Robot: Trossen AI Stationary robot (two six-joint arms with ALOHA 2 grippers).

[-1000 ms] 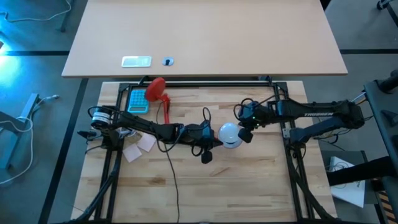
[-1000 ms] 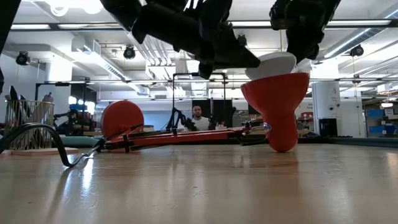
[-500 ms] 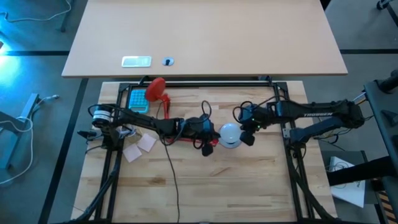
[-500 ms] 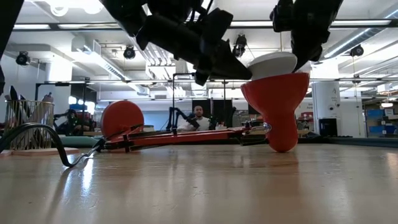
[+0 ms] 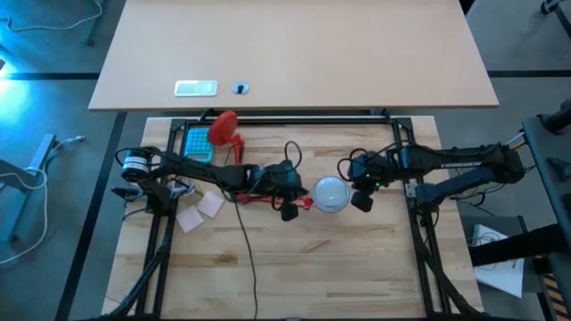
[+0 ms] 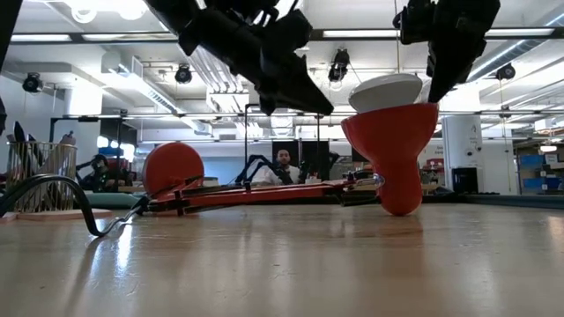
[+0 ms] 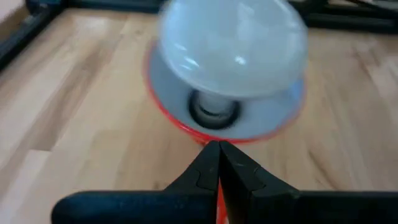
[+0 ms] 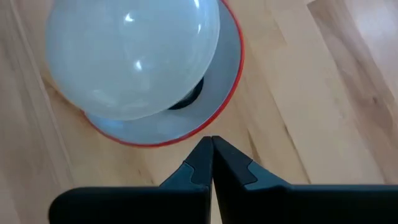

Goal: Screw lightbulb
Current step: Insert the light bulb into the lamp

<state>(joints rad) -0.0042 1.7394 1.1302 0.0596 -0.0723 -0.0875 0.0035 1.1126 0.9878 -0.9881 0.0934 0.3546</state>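
The white lightbulb point(image 5: 330, 191) sits in the upturned red lamp shade point(image 7: 163, 102), with its grey neck in the socket point(image 7: 214, 111). It also shows in the right wrist view point(image 8: 134, 56). The shade stands on its narrow end point(image 6: 401, 204), and the lamp's red arm point(image 6: 264, 192) lies along the table. My left gripper point(image 5: 294, 207) is shut and empty, a little to the bulb's left and above the lamp arm. My right gripper point(image 5: 358, 199) is shut and empty, just right of the shade and above its rim.
The lamp's round red base point(image 5: 223, 129) lies at the far left beside a teal box point(image 5: 197, 143). Paper slips point(image 5: 202, 209) and a black cord point(image 5: 244, 241) lie at the left. A tan table point(image 5: 294, 53) stands beyond the black rail. A person point(image 6: 282, 165) sits in the room.
Both grippers have drawn back from the bulb: the left toward the table's left edge, the right toward the right edge. The bulb and the shade have stayed where they were.
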